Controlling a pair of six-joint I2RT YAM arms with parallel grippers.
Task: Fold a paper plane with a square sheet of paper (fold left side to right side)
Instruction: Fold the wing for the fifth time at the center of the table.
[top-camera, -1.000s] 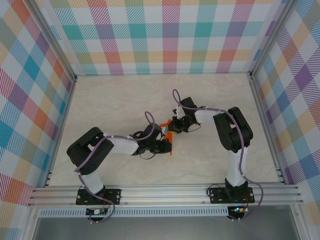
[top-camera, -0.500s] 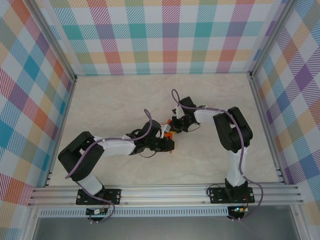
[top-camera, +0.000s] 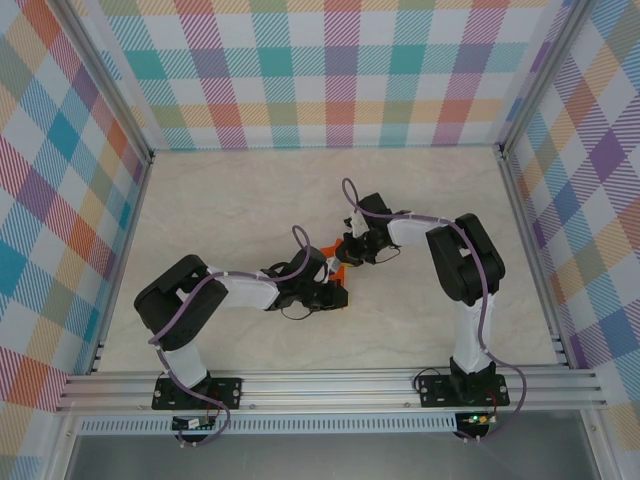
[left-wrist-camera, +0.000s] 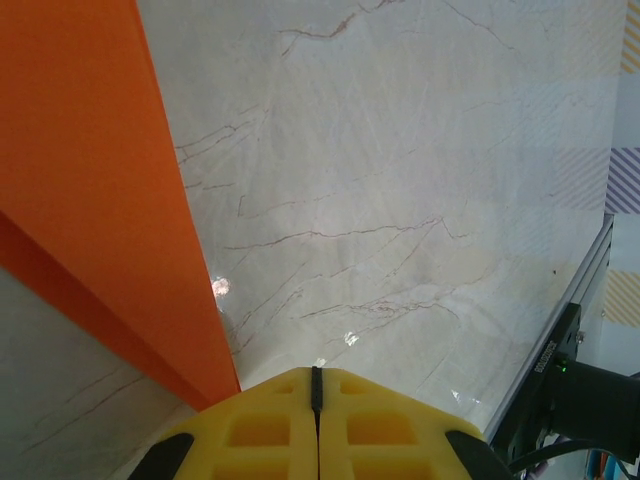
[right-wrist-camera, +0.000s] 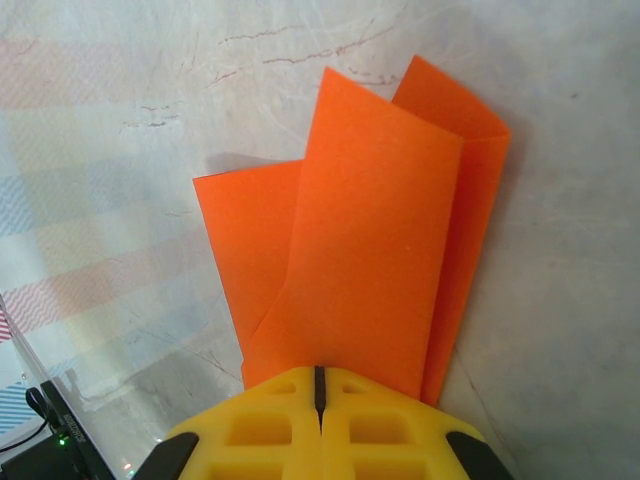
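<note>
Table (top-camera: 230, 210): pale marble-look top, glossy, with faint brown veins. Plaid walls (top-camera: 340, 70) box it in on three sides, and an aluminium rail (top-camera: 330, 385) runs along the table's near edge.

The square sheet of paper (right-wrist-camera: 370, 260) sits about mid-table. It's bright orange and not a flat square: folded into overlapping layers, one long panel on top, a corner flap poking out behind it, crease edges straight.

Right gripper (right-wrist-camera: 320, 372): yellow fingers pinched on the sheet's near edge, sheet fanning out from the tips.

Left gripper (left-wrist-camera: 316, 372): fingers closed flush, pad to pad. The sheet's long edge runs just beside the tip; can't tell if it touches.

Both grippers are mid-table, at the sheet.

Count: 1 sheet, 2 arms (top-camera: 230, 290), 2 grippers, 3 walls.
</note>
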